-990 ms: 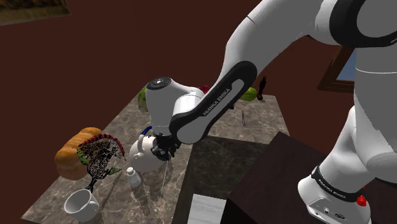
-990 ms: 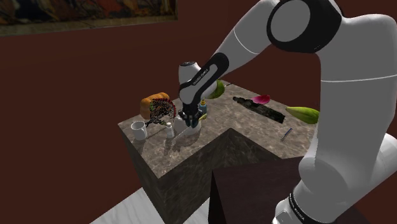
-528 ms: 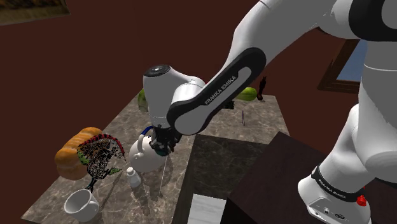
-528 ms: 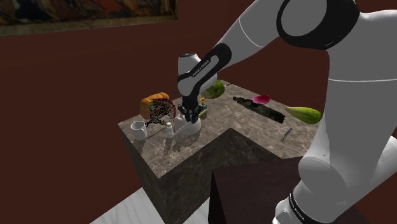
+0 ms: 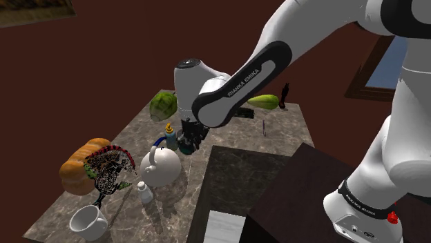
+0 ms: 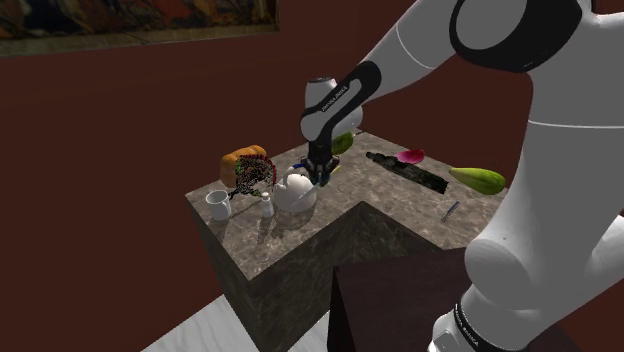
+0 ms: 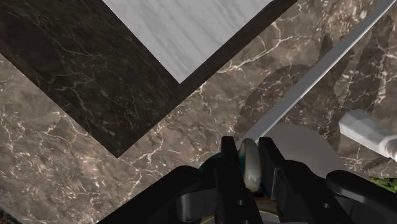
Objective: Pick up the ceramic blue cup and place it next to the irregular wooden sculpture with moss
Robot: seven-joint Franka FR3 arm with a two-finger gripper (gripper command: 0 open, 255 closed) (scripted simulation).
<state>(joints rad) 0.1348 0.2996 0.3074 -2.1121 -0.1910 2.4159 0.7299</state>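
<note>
Fingers (image 7: 229,175) are closed on a thin pale wall with a teal-blue edge, the blue cup (image 7: 249,167), clasped between them above the brown marbled worktop (image 7: 76,159). In the shoulder view the cup is a small blue patch just beside the black fingers, to the right of the white teapot (image 5: 161,166) and a little behind it. Whether it rests on the stone or hangs clear of it cannot be told.

The sculpture (image 5: 108,169), a long dark mossy piece, lies at the back of the worktop and apart from the cup. An orange-brown loaf (image 5: 81,164) lies just behind a dark lacy shape with green and red bits. A small white bottle (image 5: 144,192) stands near the teapot, and a white mug (image 5: 88,221) sits by the near corner. At the far edge lie a green leafy ball (image 5: 164,105) and a long green fruit (image 5: 262,101).
</note>
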